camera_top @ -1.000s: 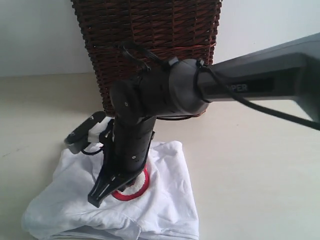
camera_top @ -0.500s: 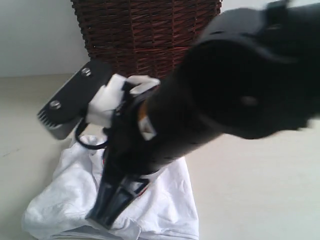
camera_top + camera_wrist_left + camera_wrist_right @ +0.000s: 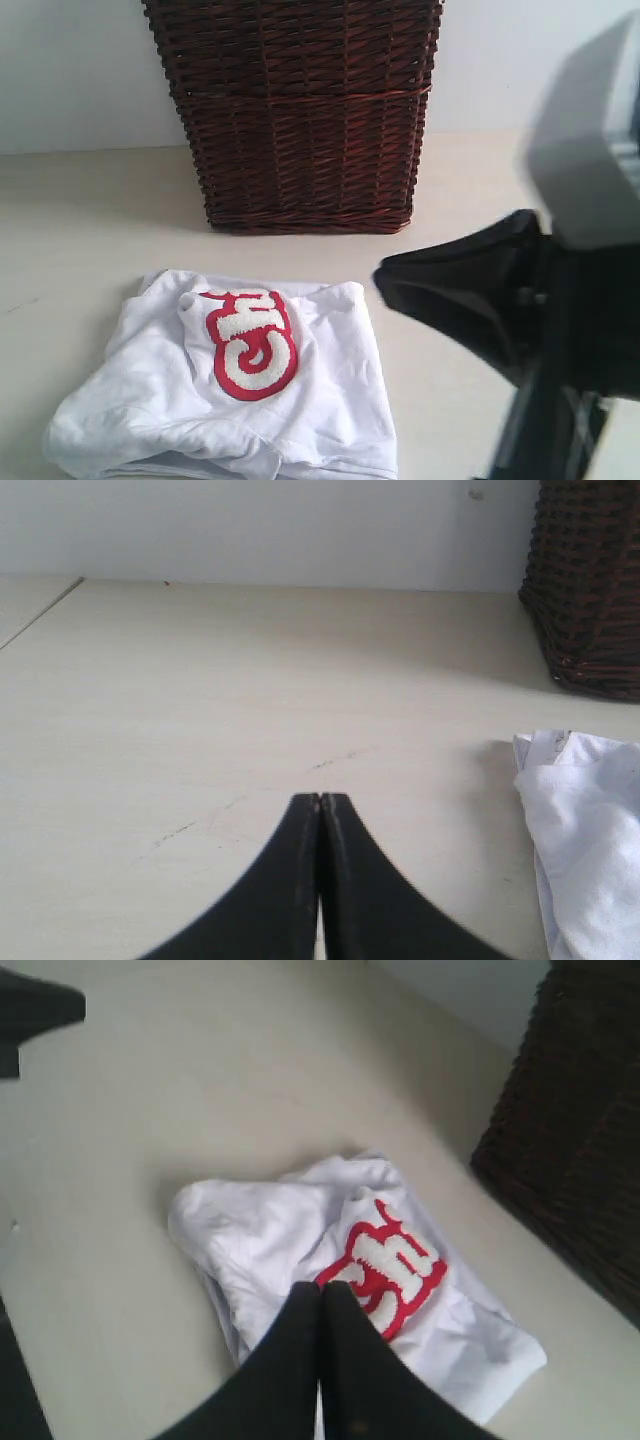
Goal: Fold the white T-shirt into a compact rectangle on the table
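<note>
Right now the white T-shirt [image 3: 300,420] lies on the table [image 3: 90,220] as a rumpled, roughly squared bundle, in front of the dark wicker basket [image 3: 300,110] and apart from it, with a strip of bare tabletop between the two. Its fuzzy white lettering [image 3: 250,345], outlined in red, faces up on the top layer, turned sideways in the exterior view. The edge of the bundle nearer the basket is fairly straight, while the near left corner sags out into loose folds, and layers of cloth show stacked along the near edge.

The left gripper [image 3: 320,798] has its two black jaws pressed together with nothing between them. It hangs over bare table [image 3: 250,680]; the T-shirt [image 3: 585,840] sits off to one side of it, not touching, and the basket [image 3: 590,580] stands further back on that same side.

The right gripper [image 3: 320,1285] is likewise closed tight and empty. Its tips point at the T-shirt [image 3: 250,1230], just beside the red-edged lettering [image 3: 390,1265], and since nothing rests on the cloth in the exterior view, it hangs clear of the shirt, raised off to one side. The basket [image 3: 570,1160] fills one corner of that picture.

A dark, blurred arm part [image 3: 480,300] looms very close to the exterior camera on the right, probably the right arm, though it is too soft to say which section
</note>
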You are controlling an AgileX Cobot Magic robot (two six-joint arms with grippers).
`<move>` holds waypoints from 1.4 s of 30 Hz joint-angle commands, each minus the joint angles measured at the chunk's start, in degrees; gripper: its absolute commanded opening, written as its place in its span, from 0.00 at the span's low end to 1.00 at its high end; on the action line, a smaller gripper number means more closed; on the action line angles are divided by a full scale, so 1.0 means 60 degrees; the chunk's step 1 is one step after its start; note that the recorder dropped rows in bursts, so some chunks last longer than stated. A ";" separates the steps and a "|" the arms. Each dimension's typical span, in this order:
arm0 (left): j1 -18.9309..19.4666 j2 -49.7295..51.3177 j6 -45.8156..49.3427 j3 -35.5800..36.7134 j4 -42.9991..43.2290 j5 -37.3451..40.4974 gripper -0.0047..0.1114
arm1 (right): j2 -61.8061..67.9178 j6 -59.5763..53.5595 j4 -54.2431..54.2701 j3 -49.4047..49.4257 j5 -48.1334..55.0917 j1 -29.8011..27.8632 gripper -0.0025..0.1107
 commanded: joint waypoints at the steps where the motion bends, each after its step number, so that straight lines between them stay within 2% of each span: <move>1: 0.0004 -0.0048 0.0000 0.0021 -0.0002 -0.0068 0.04 | -0.2005 0.3255 -0.2508 0.1131 -0.0239 0.0146 0.02; 6: 0.0004 -0.0048 0.0000 0.0021 -0.0002 -0.0068 0.04 | -0.4294 0.4391 -0.3605 0.1578 -0.0307 0.0146 0.02; 10: 0.0004 -0.0048 0.0000 0.0021 -0.0002 -0.0068 0.04 | -0.5763 0.6794 -0.6366 0.1790 0.0071 0.0146 0.02; 13: 0.0004 -0.0048 0.0000 0.0021 -0.0002 -0.0068 0.04 | -0.6582 0.8542 -0.7169 0.1862 0.0705 0.0146 0.02; 16: 0.0004 -0.0048 0.0000 0.0021 -0.0002 -0.0068 0.04 | -0.6998 0.8445 -0.6380 0.1878 0.1155 0.0146 0.02; 20: 0.0004 -0.0048 0.0000 0.0021 -0.0002 -0.0068 0.04 | -0.7184 0.8493 -0.4148 0.1878 0.1204 0.0146 0.02; 23: 0.0004 -0.0048 0.0000 0.0021 -0.0002 -0.0068 0.04 | -0.7204 0.8493 -0.3676 0.1878 0.1204 0.0146 0.02; 31: 0.0004 -0.0048 0.0000 0.0021 -0.0002 -0.0068 0.04 | -0.7204 0.8472 -0.3724 0.1878 0.1204 0.0146 0.02; 35: 0.0004 -0.0048 0.0000 0.0021 -0.0002 -0.0068 0.04 | -0.7381 0.7305 -0.4529 0.1878 0.1253 0.0070 0.02; 38: 0.0004 -0.0048 0.0000 0.0021 -0.0002 -0.0068 0.04 | -0.7647 0.6379 -0.4725 0.2056 0.0622 -0.0591 0.02; 42: 0.0004 -0.0048 0.0000 0.0021 -0.0002 -0.0068 0.04 | -0.8093 0.5825 -0.6553 0.2861 -0.1869 -0.2114 0.02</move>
